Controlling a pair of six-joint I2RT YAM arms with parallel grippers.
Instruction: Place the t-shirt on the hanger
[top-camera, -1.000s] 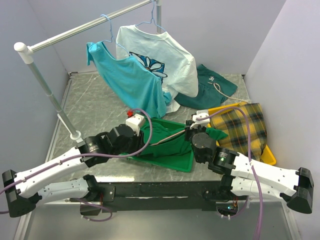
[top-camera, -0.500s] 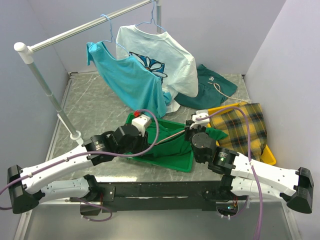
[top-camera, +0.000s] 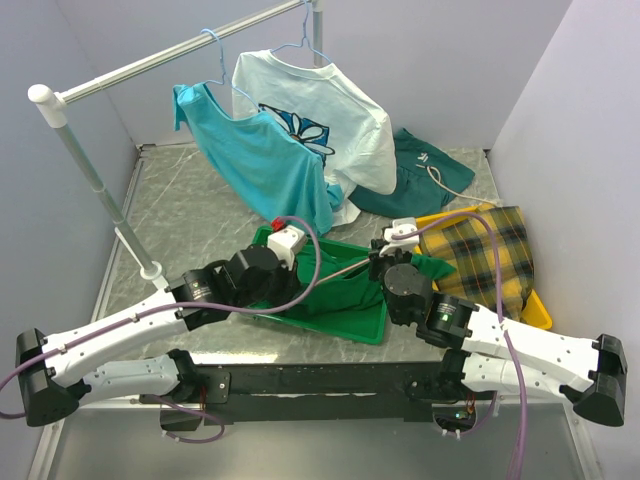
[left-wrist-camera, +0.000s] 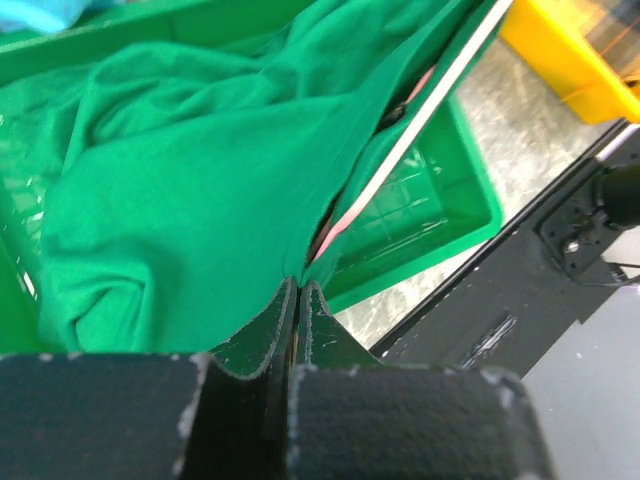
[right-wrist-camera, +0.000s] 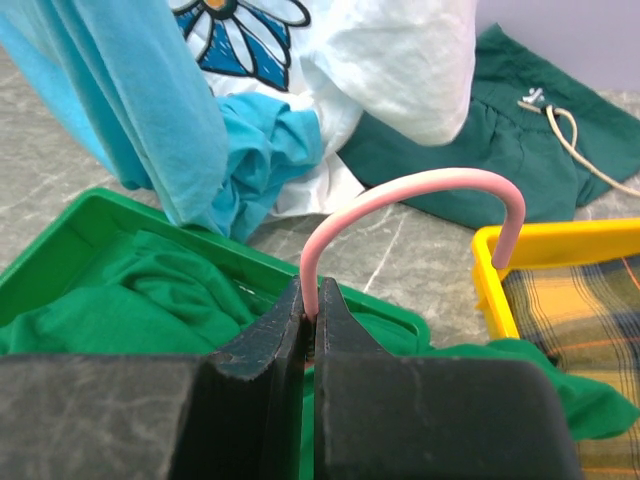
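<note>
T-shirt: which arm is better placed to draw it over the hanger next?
Left, probably: the left gripper is shut on an edge of the t-shirt, while the right gripper pinches the hook of the hanger, steadying it.

shirts (top-camera: 320, 110) block rear, left tabletop (top-camera: 190, 215) seemingly open

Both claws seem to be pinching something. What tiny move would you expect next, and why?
Probably the left gripper draws its pinched edge of the t-shirt further along the hanger, since the right gripper grips the hanger's neck and the wire runs under the fabric.

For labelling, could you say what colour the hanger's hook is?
Pale pink; the hanger shows best in the right wrist view.
</note>
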